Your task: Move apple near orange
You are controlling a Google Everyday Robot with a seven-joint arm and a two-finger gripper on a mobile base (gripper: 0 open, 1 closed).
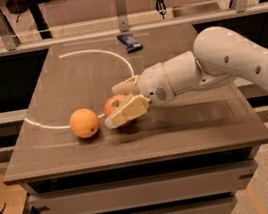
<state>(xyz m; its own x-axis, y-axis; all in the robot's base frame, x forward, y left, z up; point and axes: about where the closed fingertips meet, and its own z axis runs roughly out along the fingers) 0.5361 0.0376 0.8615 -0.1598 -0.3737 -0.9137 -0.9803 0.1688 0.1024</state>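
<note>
Brown bench [189, 135], flat top. White arm [227, 58] reaches in over the right edge toward the middle. Thin white arc [115, 55] runs from the back half round to the left edge. Gripper [114, 106] sits low over the bench, left of centre, nearer the front edge, jaws open around the apple [112, 102], one finger behind it and one in front. Orange [84, 123] rests on the bench just left of the apple, a narrow gap between them. Blue packet [129, 42] lies near the back edge, well apart from both fruits.
</note>
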